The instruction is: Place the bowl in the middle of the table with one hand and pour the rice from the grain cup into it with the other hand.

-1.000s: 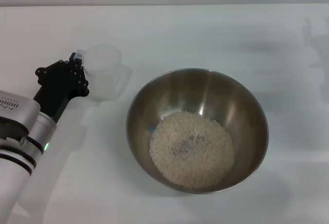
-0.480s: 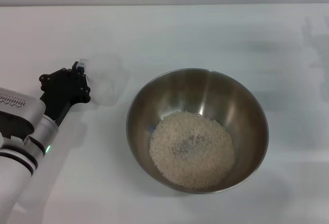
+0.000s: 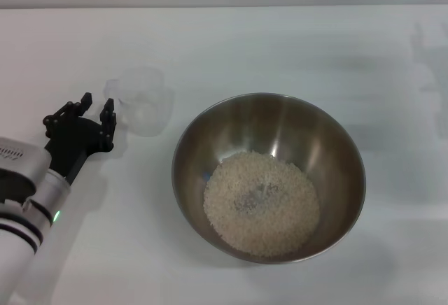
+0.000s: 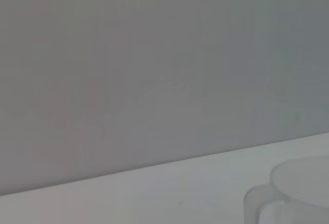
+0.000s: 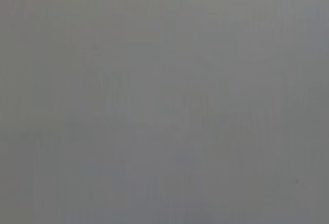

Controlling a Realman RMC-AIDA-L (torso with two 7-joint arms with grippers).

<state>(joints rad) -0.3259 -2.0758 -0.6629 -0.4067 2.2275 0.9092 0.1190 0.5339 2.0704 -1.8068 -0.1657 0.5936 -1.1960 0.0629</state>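
Left claw [image 3: 96, 106] sits at the bench's [image 3: 280, 46] left side, fingers spread apart and holding nothing, just beside the grain cup [image 3: 143, 100] but clear of it — a sliver of white shows between the fingertips and the cup's handle side. Cup stands upright on the bench, looks empty, and the left wrist view catches only its rim and handle [image 4: 257, 203] at the frame's edge. Bowl [image 3: 269, 176] is near the cup, toward the middle of the bench, with the rice [image 3: 261, 204] heaped in its bottom. Right claw is not visible in any view; its wrist camera shows only flat grey. Judging by this, the pour is done and the cup is set down, so what remains is just clearing the arm. Risks from here: the cup is light plastic and the open fingers are close — any sideways drift on the way out could clip the handle and tip or skid the cup toward the bowl. A swing of the arm across the bench could also nudge the bowl off centre.
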